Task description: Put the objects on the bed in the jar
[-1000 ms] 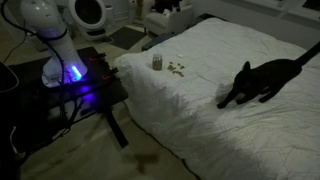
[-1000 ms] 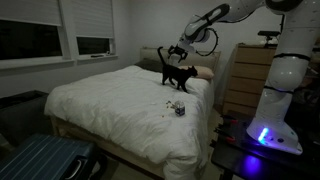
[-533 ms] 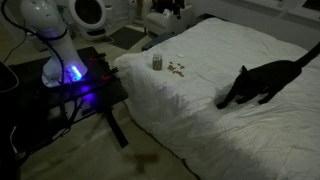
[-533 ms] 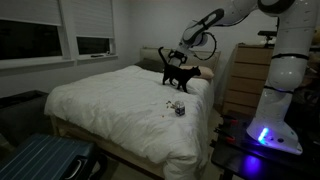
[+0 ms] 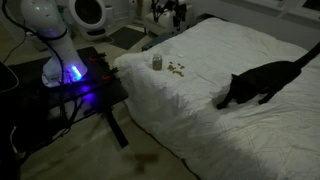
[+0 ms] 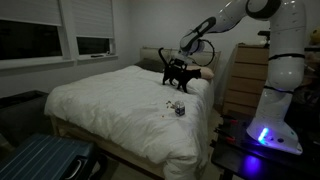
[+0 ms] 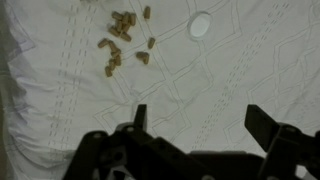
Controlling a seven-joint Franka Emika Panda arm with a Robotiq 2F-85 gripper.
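Observation:
The bed (image 5: pixel 215 50) has a rumpled white quilted cover. The small greyish jar (image 5: pixel 157 62) stands upright near its corner, also small in an exterior view (image 6: pixel 179 108). Tiny olive-brown objects (image 5: pixel 175 68) lie scattered just beside the jar. In the wrist view the objects (image 7: pixel 120 40) lie on the quilt (image 7: pixel 230 80) at the upper left, and a pale round shape (image 7: pixel 200 25), perhaps the jar's lid, is to their right. My gripper (image 7: pixel 204 122) hangs high above the bed, open and empty. It shows at the top of an exterior view (image 5: pixel 172 10).
A black cat (image 5: pixel 258 84) stands on the bed, well away from the jar, and shows under the arm in an exterior view (image 6: pixel 178 72). The robot base with a blue light (image 5: pixel 70 72) sits on a dark side table. A dresser (image 6: pixel 245 75) and a suitcase (image 6: pixel 40 160) flank the bed.
The arm has swung lower and nearer over the bed. The cat has lowered its head a little. The jaws stay open.

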